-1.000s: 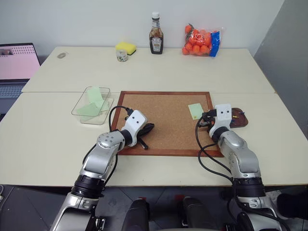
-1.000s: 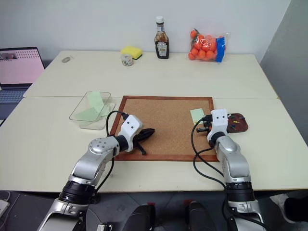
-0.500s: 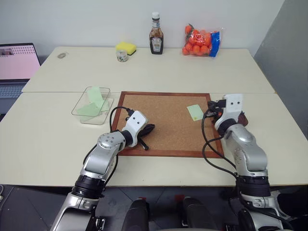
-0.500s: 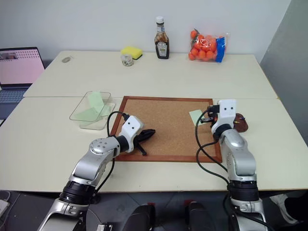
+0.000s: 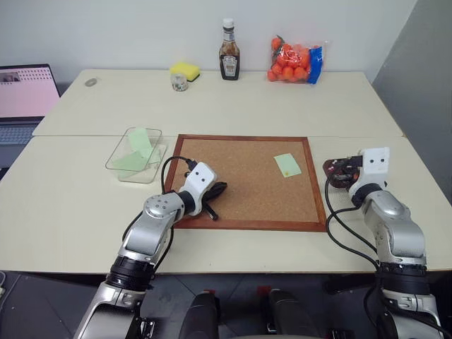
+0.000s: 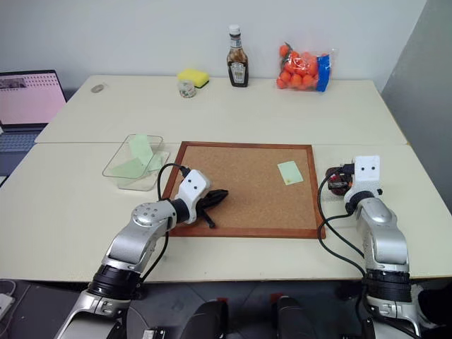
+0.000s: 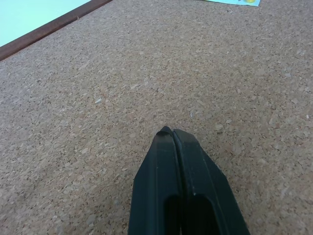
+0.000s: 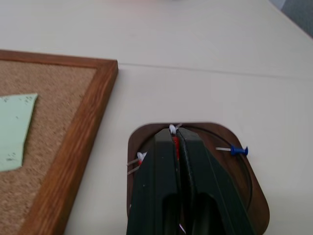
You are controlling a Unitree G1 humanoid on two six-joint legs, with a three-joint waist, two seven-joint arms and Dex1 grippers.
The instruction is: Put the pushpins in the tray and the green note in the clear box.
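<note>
My right gripper (image 8: 175, 131) hangs over the dark brown tray (image 8: 230, 178), shut on a red pushpin whose tip pokes out between the fingertips. A blue pin (image 8: 238, 151) and another small pin (image 8: 139, 157) lie in the tray. The green note (image 5: 287, 164) lies flat on the corkboard, near its right side. A yellow pushpin (image 7: 250, 1) sits at the note's edge in the left wrist view. My left gripper (image 5: 217, 189) rests shut and empty on the cork near the board's left edge. The clear box (image 5: 110, 164) stands left of the board with green slips inside.
The wood-framed corkboard (image 5: 240, 205) takes up the table's middle. At the back stand a yellow sponge (image 5: 184, 69), a small jar (image 5: 179, 82), a sauce bottle (image 5: 229, 60) and a bag of oranges (image 5: 295, 59). A laptop (image 5: 25, 92) sits far left.
My right gripper has swung to the right, from beside the green note at the board's right edge to over the tray. The left gripper has stayed put.
</note>
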